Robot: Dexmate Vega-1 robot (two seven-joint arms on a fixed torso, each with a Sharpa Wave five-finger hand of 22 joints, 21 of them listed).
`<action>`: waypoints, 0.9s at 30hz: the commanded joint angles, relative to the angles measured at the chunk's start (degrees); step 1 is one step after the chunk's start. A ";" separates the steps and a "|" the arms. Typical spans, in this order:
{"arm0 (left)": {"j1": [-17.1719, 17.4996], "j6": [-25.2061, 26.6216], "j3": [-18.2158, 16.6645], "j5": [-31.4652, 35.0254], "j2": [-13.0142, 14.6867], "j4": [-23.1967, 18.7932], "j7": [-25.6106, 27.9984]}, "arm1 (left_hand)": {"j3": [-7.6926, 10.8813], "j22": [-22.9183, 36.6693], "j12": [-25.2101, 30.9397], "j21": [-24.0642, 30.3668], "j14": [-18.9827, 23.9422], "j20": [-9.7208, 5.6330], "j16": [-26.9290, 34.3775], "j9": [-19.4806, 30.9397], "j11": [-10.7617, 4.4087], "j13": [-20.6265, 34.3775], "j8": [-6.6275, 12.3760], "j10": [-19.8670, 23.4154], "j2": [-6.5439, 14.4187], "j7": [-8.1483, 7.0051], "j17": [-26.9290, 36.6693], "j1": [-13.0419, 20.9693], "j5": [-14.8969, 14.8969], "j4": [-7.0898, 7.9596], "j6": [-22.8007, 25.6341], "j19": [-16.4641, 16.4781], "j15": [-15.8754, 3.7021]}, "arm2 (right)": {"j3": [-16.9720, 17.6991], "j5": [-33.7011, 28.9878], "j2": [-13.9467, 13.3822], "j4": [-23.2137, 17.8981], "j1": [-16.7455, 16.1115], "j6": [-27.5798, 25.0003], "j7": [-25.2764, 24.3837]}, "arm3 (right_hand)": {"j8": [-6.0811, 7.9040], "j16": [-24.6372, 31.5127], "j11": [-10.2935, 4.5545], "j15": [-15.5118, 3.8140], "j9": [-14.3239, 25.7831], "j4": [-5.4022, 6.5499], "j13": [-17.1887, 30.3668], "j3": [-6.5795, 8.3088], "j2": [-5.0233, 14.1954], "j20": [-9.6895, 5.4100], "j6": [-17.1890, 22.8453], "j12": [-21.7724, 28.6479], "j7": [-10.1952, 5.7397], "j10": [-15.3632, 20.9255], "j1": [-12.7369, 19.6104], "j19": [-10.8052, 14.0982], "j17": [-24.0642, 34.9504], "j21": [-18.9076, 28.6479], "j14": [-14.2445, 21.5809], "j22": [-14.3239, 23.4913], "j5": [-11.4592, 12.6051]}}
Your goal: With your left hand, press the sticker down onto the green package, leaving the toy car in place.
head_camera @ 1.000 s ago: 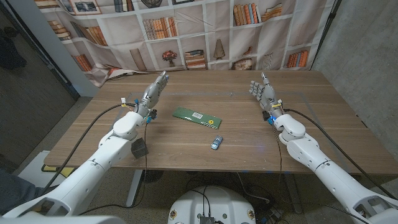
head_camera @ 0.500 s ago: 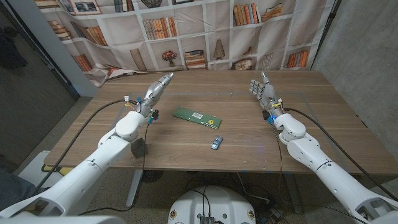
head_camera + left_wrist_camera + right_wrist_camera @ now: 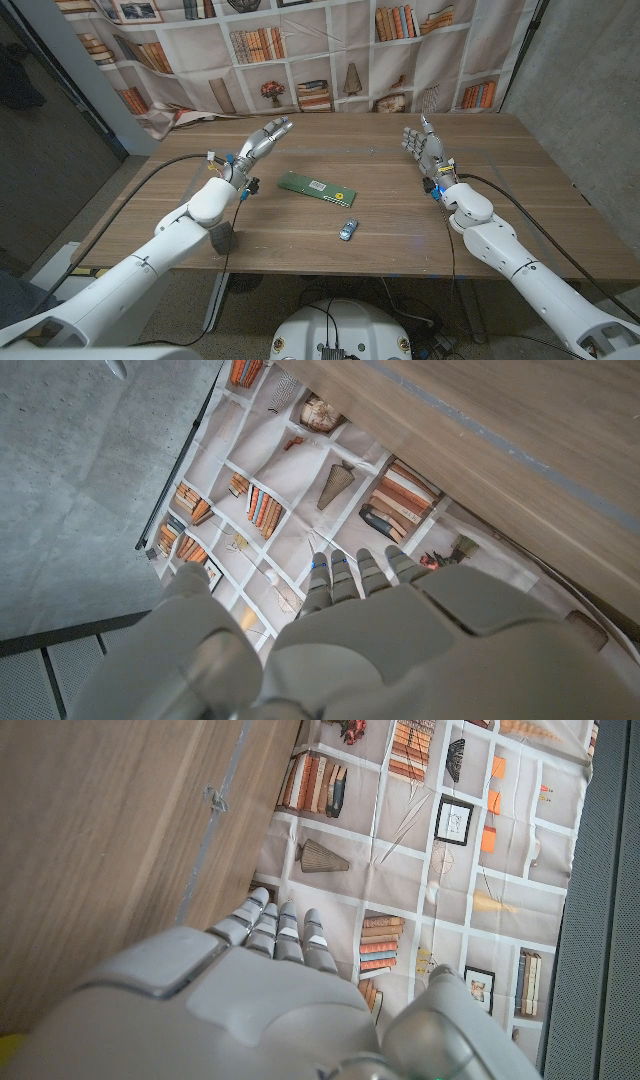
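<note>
A flat green package [image 3: 316,187] lies near the middle of the wooden table [image 3: 300,240], with a pale sticker [image 3: 318,185] on its top and a small yellow mark near its right end. A little blue toy car [image 3: 347,229] sits just in front of the package's right end. My left hand [image 3: 262,139] is raised above the table to the left of the package, fingers stretched out and close together, holding nothing; the left wrist view shows its palm side. My right hand [image 3: 424,146] stands at the right, fingers up and apart, empty; its palm side appears in the right wrist view.
A bookshelf-printed curtain [image 3: 300,60] hangs behind the table's far edge. Grey concrete wall [image 3: 590,90] stands to the right. Black cables run along both arms.
My left hand has swung to the right and slightly nearer the front, toward the package. The right hand, package and toy car have stayed put.
</note>
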 commanded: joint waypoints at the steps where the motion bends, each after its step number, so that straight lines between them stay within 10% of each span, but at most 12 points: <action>1: 0.46 3.93 2.90 5.20 4.40 -6.64 1.52 | 0.15 0.16 0.02 -0.41 -0.27 0.32 -0.31 0.31 -0.98 0.23 -0.03 0.13 0.23 -0.36 0.20 0.37 -0.24 -0.36 0.76 -0.66 -0.43 | -0.22 0.21 0.11 0.30 0.45 -0.06 0.49 | 0.29 -0.18 0.17 0.34 0.14 -0.18 0.31 0.10 0.16 0.03 0.42 0.06 0.07 0.41 0.49 0.01 0.14 -0.11 -0.07 0.20 -0.19; 27: -0.02 -0.37 5.88 12.36 6.43 -8.59 6.06 | 0.08 0.18 0.39 -0.26 1.18 0.72 0.12 0.35 -1.42 0.27 -0.01 2.14 0.40 -0.43 0.18 0.82 -0.45 -0.57 2.41 0.07 -1.17 | -0.46 -0.09 0.80 0.71 0.17 0.47 -0.18 | 0.19 -0.29 0.23 0.32 0.16 -0.39 0.33 0.10 0.39 0.10 0.56 -0.10 -0.03 0.38 0.70 0.09 0.15 -0.47 -0.11 0.22 -0.36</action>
